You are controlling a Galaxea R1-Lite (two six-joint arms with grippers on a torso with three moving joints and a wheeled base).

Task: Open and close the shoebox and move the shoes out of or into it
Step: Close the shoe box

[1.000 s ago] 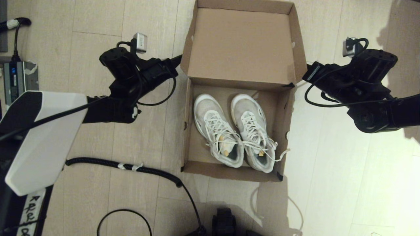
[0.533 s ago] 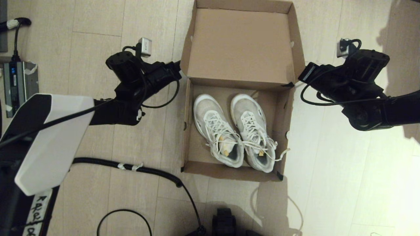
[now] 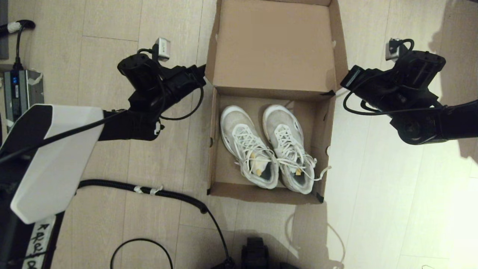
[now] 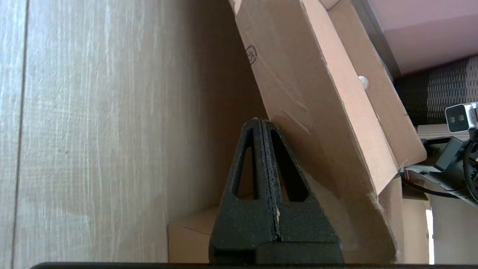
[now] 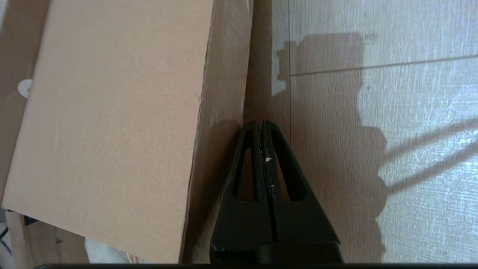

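The left gripper (image 3: 201, 73), black with fingers pressed flat together on nothing, reaches in from the left of the head view, its tip at the left side flap of the raised lid of the large brown cardboard shoebox (image 3: 216, 149). In the left wrist view the tip (image 4: 261, 125) lies against the flap's outer face. The right gripper (image 3: 345, 80), likewise pinched closed and empty, comes in from the right of the frame to the lid's right flap; in the right wrist view its tip (image 5: 260, 127) sits just beside that flap's edge.

Since half a second ago the lid has tipped further back, its far edge now cut off by the top of the frame, and both wrists have shifted slightly.

The box stands open on the pale wood-plank floor (image 3: 373, 194) at centre frame. The pair of white lace-up mesh sneakers (image 3: 269, 149) lies side by side inside it, toes toward the hinge.
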